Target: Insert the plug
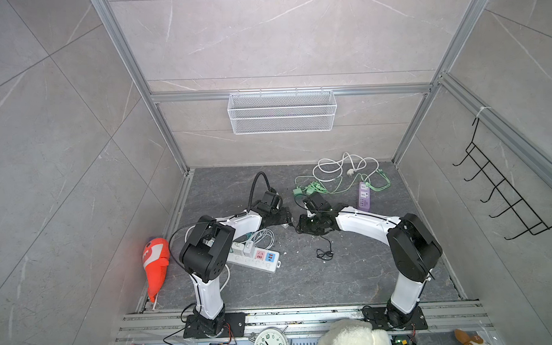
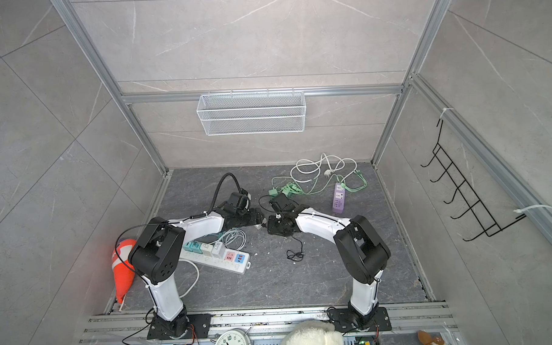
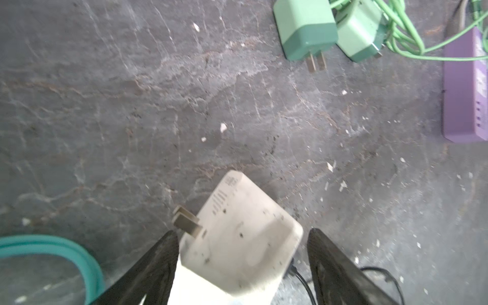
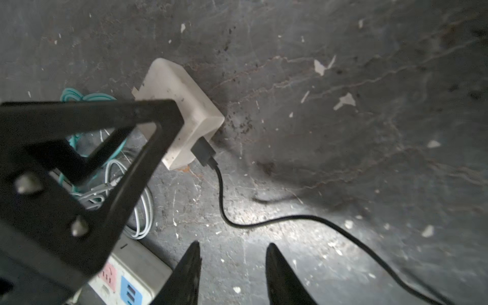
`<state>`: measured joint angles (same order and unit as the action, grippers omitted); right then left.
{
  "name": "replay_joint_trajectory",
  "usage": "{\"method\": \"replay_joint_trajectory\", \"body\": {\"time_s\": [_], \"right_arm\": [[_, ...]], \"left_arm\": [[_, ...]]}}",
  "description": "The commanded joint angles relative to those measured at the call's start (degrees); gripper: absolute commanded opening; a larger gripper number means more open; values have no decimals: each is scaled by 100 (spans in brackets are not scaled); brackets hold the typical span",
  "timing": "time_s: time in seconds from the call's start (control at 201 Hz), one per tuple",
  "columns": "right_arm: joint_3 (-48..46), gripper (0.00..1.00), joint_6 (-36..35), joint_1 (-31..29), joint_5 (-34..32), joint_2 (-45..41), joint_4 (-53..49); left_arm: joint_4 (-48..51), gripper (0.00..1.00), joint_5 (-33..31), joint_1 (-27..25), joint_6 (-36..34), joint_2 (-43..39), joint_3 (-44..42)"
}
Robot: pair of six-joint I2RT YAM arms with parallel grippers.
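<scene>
The plug point(image 3: 237, 237) is a white charger block with two metal prongs point(image 3: 186, 220) and a black cable point(image 4: 290, 217) in its back end. It is held tilted just above the dark floor, seen also in the right wrist view point(image 4: 182, 105) and small in both top views point(image 1: 284, 225) point(image 2: 258, 226). My left gripper point(image 3: 243, 231) point(image 1: 281, 218) is closed on it and holds it between both fingers, which are set wide by the block. My right gripper point(image 4: 232, 245) point(image 1: 299, 224) faces it from close by, open a small way with nothing between its fingers.
A white power strip point(image 1: 255, 262) point(image 4: 132, 280) with several chargers plugged in lies under the left arm, beside coiled grey and teal cables point(image 3: 66, 250). Green chargers point(image 3: 306, 29), a purple power strip point(image 1: 364, 197) and tangled cords lie farther back. An orange toy point(image 1: 156, 262) is at the left wall.
</scene>
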<state>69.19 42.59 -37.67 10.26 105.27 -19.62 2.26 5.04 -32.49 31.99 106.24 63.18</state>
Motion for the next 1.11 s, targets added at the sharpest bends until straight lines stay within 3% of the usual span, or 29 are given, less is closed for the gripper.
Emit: {"method": "replay_joint_trajectory", "body": {"time_s": [0.0,0.314,0.781,1.1], "right_arm": [[237,43,227,-39,205,303,349],[784,43,483,19,20,786,190],[84,44,332,448,-711,-159,-253],[6,44,77,1029,-589,-493,-419]], "left_arm": [[-230,79,282,-68,185,-290,-147],[-698,78,528,-319,-3,-395,-396],[-1052,77,727,-974,-143,-186,-300],[-972,76,1047,-1556,-441,-23,-9]]}}
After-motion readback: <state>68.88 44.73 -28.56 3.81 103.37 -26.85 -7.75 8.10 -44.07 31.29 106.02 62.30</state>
